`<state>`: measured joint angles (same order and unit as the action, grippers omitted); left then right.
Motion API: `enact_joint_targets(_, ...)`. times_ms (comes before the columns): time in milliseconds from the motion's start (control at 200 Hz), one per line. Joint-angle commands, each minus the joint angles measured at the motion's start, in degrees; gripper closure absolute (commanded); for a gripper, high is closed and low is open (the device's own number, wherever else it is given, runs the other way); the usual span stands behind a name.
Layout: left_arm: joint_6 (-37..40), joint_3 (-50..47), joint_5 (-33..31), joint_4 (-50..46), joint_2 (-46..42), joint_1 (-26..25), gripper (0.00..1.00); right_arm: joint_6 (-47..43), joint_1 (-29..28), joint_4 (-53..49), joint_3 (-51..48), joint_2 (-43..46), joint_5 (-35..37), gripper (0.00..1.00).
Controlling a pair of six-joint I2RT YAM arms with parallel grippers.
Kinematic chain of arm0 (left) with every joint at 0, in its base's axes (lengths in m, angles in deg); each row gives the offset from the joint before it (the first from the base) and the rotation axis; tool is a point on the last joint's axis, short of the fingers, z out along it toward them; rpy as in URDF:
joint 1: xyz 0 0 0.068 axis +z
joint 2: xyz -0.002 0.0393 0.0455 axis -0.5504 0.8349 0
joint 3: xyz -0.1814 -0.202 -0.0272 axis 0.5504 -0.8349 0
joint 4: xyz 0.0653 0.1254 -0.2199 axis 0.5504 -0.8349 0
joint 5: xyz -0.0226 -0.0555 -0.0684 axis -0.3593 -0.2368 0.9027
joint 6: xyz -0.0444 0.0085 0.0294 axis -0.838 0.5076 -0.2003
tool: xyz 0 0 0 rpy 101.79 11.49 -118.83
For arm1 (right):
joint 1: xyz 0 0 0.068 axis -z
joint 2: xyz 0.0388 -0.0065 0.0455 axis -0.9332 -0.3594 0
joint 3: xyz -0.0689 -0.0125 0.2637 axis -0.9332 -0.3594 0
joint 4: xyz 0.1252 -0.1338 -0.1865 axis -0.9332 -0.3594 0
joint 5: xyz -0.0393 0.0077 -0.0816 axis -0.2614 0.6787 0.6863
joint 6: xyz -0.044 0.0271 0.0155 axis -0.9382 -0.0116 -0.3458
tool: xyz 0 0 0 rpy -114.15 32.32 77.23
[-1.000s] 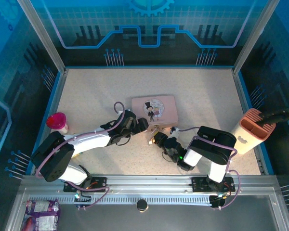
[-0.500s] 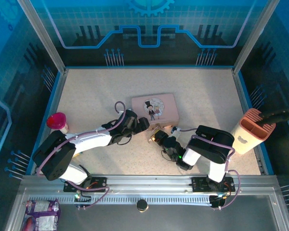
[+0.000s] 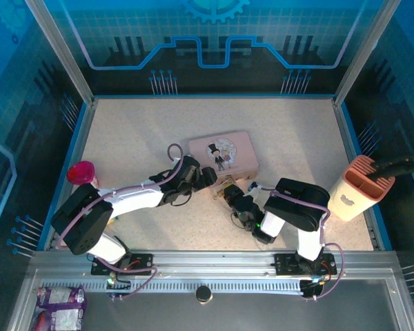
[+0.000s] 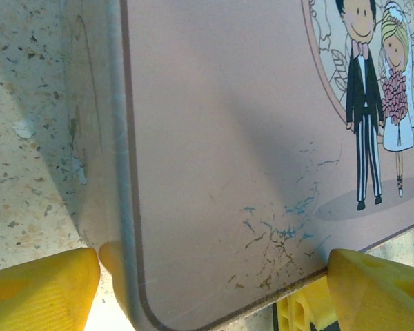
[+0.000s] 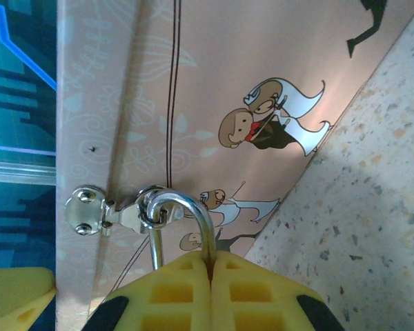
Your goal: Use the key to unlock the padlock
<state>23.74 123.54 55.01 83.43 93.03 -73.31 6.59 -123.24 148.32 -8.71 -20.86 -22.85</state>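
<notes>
Tin box (image 4: 214, 124): painted sheet metal, pink, satin sheen. Print smooth; paint finely scuffed and scratched near the lid corner.
Latch (image 5: 90, 209): bright polished metal, riveted.
Padlock (image 5: 201, 219) shackle: thin silvery metal, glossy, sharp highlights along the curve.
Right gripper (image 5: 210, 265) pads (image 5: 172, 293): yellow, matt, moulded with waffle recesses; plastic or rubber, cannot tell which.
Table (image 5: 372, 207): speckled beige, stone-like, matt, slightly grainy.

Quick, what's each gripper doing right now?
Left gripper: fingers astride a corner of the pink box; grip cannot be told.
Right gripper: closed on the padlock.
</notes>
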Motion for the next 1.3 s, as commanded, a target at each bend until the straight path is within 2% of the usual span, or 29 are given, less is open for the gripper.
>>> enact_joint_targets(0,-0.8,0.9,-0.6,-4.3,1.9,-0.2,0.15,1.3,1.7,4.1,1.0,0.4,6.2,1.00)
enact_joint_targets(675,-1.8,4.3,-2.9,-6.4,6.0,0.3,0.14,4.5,6.3,2.6,-2.0,2.1,5.3,1.00)
enact_joint_targets(846,-2.2,4.0,-2.6,-5.7,6.7,0.3,0.14,2.1,6.5,4.6,-2.1,2.4,4.7,1.00)
enact_joint_targets(1151,-1.2,3.9,-2.5,-5.5,6.8,1.1,0.14,0.5,7.3,-2.1,-5.3,8.8,5.5,1.00)
enact_joint_targets(1291,-0.3,4.2,1.5,-3.7,6.9,2.1,0.14,-1.5,8.1,-4.1,-7.3,12.3,4.6,1.00)
